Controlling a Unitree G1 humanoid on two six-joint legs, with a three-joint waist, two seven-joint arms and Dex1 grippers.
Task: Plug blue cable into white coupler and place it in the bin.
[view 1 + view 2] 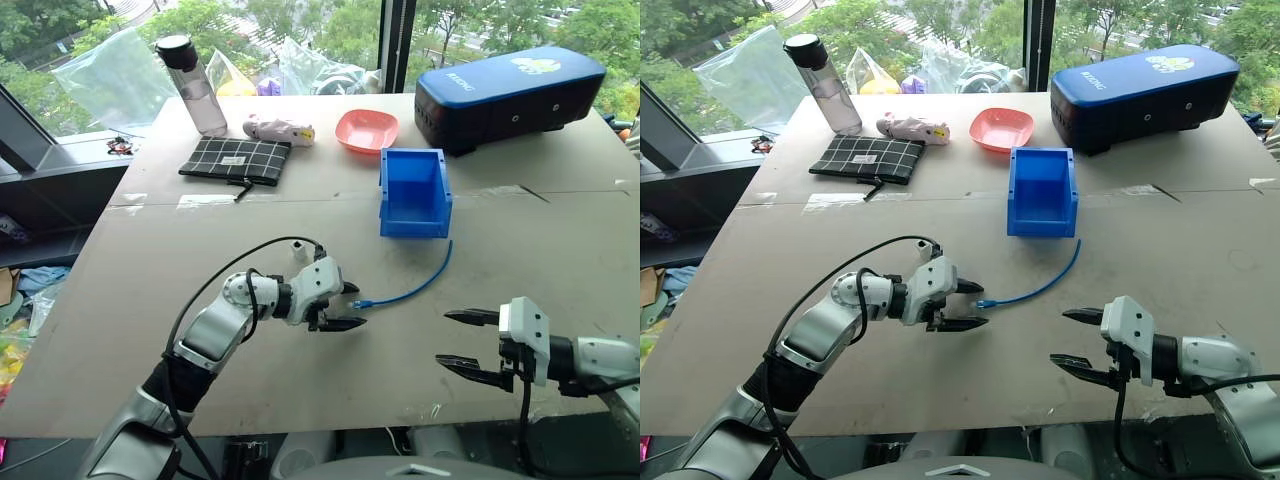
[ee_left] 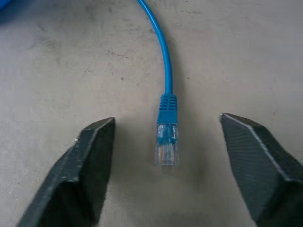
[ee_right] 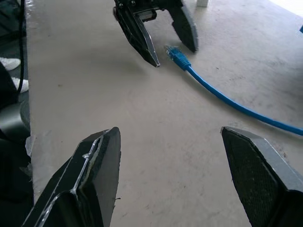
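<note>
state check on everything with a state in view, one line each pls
Thin bright-blue network cable: flat on the table, unplugged, clear plug bare.
Bright blue plastic open-topped bin: upright, empty.
Left pincer: open, fingers either side of the plug, not touching.
Right pincer: open, empty.
Clear water bottle with black cap: upright, capped.
Pink plastic bowl: upright, empty.

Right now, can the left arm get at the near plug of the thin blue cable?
Probably yes: the clear plug lies on bare tabletop between the left gripper's open fingers, nothing blocking.
</note>
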